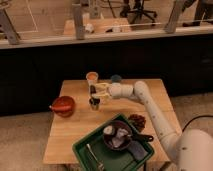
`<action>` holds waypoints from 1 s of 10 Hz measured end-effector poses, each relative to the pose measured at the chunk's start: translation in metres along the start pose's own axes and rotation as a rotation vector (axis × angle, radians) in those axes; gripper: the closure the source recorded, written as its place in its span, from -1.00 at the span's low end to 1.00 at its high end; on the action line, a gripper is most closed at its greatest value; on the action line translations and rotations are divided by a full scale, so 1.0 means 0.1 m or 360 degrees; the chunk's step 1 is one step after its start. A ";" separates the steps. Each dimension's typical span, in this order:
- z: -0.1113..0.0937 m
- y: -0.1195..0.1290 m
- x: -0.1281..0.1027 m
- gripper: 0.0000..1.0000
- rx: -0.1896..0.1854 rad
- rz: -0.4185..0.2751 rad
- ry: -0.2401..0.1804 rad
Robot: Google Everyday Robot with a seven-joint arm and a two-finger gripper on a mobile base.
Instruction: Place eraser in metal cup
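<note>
The metal cup [94,104] is a small, dark, shiny cup standing upright on the wooden table [75,130], left of centre. My gripper [95,93] hangs directly above the cup's mouth, at the end of the white arm [145,102] that reaches in from the right. I cannot make out the eraser as a separate thing. It may be hidden at the gripper's tip or inside the cup.
An orange-and-white cup [92,77] stands just behind the gripper and a blue cup [116,79] to its right. A red bowl [63,105] sits at the left edge. A green tray [90,150] at the front holds a dark bowl [118,134] and utensils. A brown item [137,120] lies by the tray.
</note>
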 end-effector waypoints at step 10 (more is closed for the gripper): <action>-0.01 -0.01 0.28 -0.60 -0.0029 0.0043 0.0078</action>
